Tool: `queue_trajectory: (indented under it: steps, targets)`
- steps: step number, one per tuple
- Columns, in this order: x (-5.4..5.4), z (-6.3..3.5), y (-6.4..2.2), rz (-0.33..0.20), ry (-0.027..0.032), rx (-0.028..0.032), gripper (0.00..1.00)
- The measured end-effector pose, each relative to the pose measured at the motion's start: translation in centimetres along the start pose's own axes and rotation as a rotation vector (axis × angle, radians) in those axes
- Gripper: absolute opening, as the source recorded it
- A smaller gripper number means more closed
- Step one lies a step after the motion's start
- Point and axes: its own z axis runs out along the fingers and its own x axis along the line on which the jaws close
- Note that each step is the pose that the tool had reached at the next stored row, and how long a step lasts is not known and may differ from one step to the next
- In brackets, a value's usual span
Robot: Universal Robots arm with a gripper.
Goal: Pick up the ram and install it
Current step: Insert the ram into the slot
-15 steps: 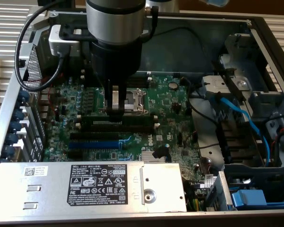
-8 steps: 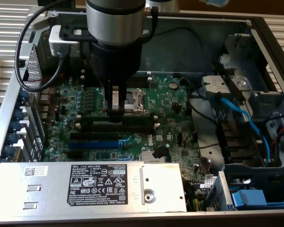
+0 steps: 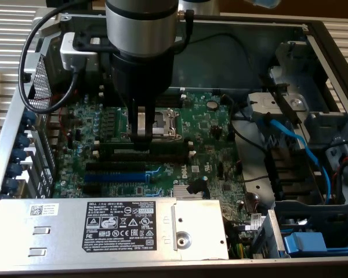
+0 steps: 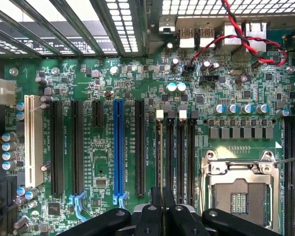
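Dark-green board material marks the ram (image 3: 168, 145), which is seen in the exterior view standing on its long edge across the motherboard (image 3: 211, 124). It lies lengthwise over the black memory slots (image 3: 145, 157), just in front of the metal-framed processor socket (image 3: 165, 121). The stick is pinched near its middle by the end effector (image 3: 142, 138), whose two fingers are drawn almost together, with only the thin board between them. Whether the ram is fully seated in a slot or only rests on top of one cannot be told.

In the wrist view the ram (image 4: 161, 157) is seen edge-on as a thin line. It runs along the memory slot (image 4: 160, 147) that lies farthest from the processor socket (image 4: 241, 196), ending near a white end clip (image 4: 160, 114). The dark fingers (image 4: 155, 204) of the end effector (image 4: 162, 206) are closed against both faces of that edge. The other memory slots (image 4: 180, 157) are seen between the ram and the socket. On the ram's other side stands a black expansion slot (image 4: 140, 147), then the blue slot (image 4: 119, 147).

In the exterior view the blue slot (image 3: 113, 176) lies nearer the camera than the ram. A grey power supply (image 3: 58, 229) with a black label is set along the near edge of the open metal case (image 3: 249, 26). A blue cable (image 3: 304, 153) is looped at the exterior view's right.
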Motion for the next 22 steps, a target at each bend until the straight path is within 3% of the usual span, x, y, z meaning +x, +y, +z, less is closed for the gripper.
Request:
queue_trajectory:
  steps: [10, 13, 14, 22]
  targets:
    - [0.0, 0.02, 0.0, 0.0, 0.0002, 0.0, 0.12]
    - [0.0, 0.02, 0.0, 0.0, 0.0002, 0.0, 0.14]
    - [0.0, 0.01, 0.0, 0.0, 0.0002, 0.0, 0.2]
    - [0.0, 0.02, 0.0, 0.0, 0.0002, 0.0001, 0.2]
